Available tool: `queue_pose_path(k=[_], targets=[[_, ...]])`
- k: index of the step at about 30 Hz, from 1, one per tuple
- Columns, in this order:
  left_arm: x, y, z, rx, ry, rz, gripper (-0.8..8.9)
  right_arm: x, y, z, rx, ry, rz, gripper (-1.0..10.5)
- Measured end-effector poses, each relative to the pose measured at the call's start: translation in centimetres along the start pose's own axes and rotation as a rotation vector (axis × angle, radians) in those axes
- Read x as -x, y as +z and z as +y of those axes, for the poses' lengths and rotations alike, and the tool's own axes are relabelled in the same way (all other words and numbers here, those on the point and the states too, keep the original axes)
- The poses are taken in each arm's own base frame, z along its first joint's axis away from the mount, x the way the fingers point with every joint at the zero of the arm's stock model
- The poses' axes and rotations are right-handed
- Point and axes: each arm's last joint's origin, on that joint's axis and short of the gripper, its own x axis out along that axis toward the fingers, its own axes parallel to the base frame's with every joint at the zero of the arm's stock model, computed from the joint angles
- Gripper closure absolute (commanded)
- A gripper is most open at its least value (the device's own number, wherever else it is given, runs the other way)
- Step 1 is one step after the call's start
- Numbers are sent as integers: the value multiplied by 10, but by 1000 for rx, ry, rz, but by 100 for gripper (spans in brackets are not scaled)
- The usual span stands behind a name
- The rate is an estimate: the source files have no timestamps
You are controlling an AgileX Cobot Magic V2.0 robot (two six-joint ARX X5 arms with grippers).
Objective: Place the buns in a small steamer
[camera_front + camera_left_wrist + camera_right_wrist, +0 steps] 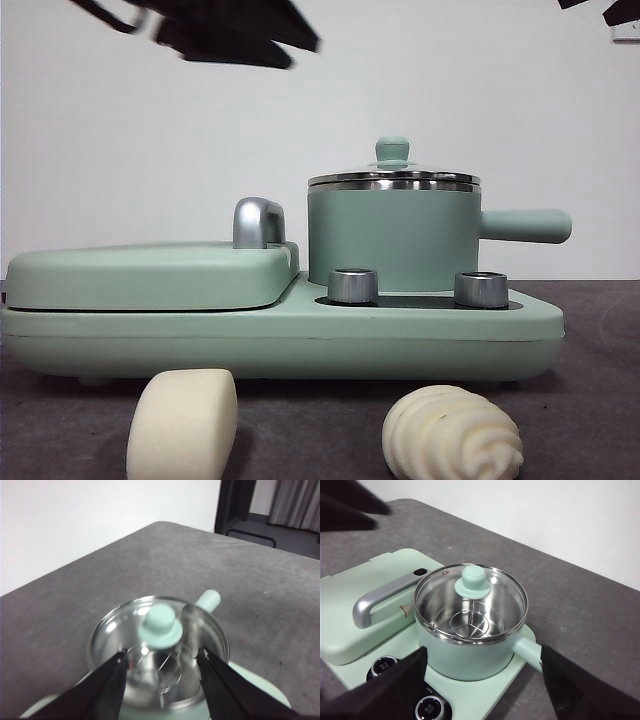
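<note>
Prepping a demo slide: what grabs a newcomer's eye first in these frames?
The mint-green small steamer, glass lid on, stands on the right of the cooker base. Two cream buns lie on the table in front: a smooth bun and a ridged bun. The left gripper is open and moving, still up and to the left of the lid's knob.

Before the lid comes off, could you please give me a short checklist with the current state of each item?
1. Glass lid seated on the small steamer: ok.
2. Left gripper open, still up and to the left of the knob: not yet in place.
3. Right gripper open, clear of the pot: ok.
4. Both buns, smooth and ridged, free on the table: ok.
5. Steamer empty inside except its rack: ok.
</note>
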Motion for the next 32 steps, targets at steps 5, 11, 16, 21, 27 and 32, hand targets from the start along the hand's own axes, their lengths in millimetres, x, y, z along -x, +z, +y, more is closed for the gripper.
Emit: queue_pose_path(k=[5, 11, 16, 21, 27, 32], targets=[[-42, 1, 4, 5, -40, 41, 556, 0, 0, 0, -2, 0, 0, 586], [-82, 0, 5, -10, -73, 70, 556, 0, 0, 0, -2, 0, 0, 586], [-104, -2, 9, -19, -83, 81, 558, 0, 0, 0, -2, 0, 0, 586], [-114, -13, 10, -31, -86, 107, 560, 0, 0, 0, -3, 0, 0, 586], [-118, -18, 11, -35, -87, 121, 565, 0, 0, 0, -4, 0, 0, 586], [-118, -18, 11, -40, -87, 121, 674, 0, 0, 0, -21, 0, 0, 586]])
